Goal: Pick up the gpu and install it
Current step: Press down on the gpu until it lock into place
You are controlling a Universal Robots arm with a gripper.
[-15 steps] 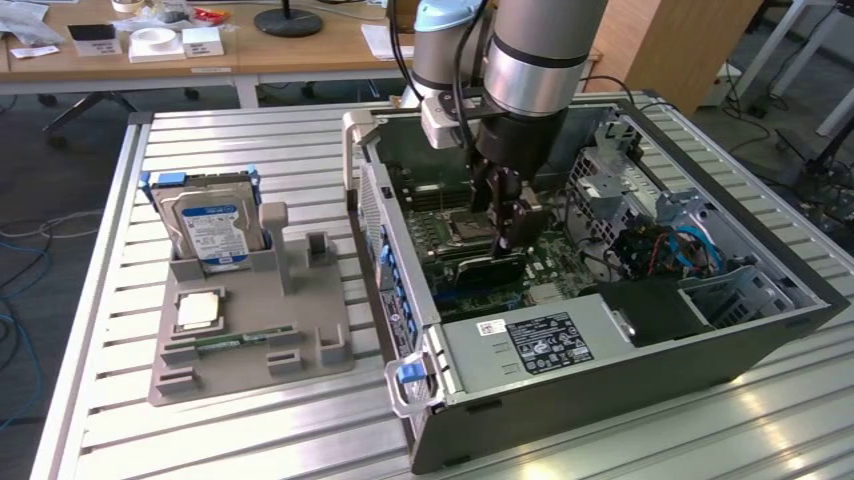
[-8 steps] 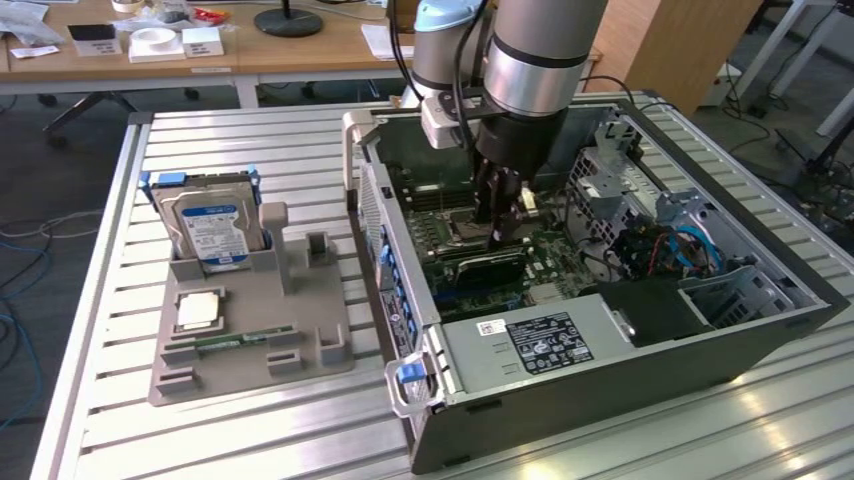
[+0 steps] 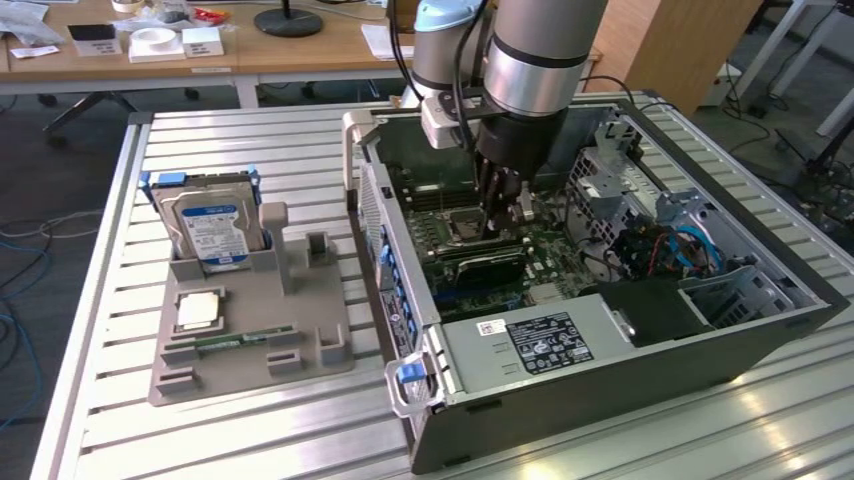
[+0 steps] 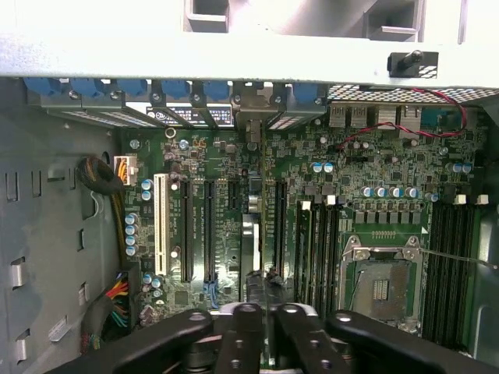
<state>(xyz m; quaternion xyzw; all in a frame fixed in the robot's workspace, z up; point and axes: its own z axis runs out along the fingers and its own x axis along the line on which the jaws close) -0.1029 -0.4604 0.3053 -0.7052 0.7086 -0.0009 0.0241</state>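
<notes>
We see the gripper (image 3: 511, 222) down inside the open PC case (image 3: 627, 365), arm coming in from above, over the mobo (image 4: 222, 152). In the wrist view the gpu (image 4: 250, 234) stands edge-on in an expansion slot, its bracket end at the rear wall of the case, w/ the empty CPU socket (image 4: 382, 284) off to one side. Gripper (image 4: 270, 323) fingers (image 4: 248, 327) are drawn close together right at the card's upper edge; can't tell if they actually pinch it. On the exterior view's left, the grey tray (image 3: 247, 372) holds the hard drive (image 3: 207, 225) upright and a memory stick (image 3: 243, 340) lying flat.
</notes>
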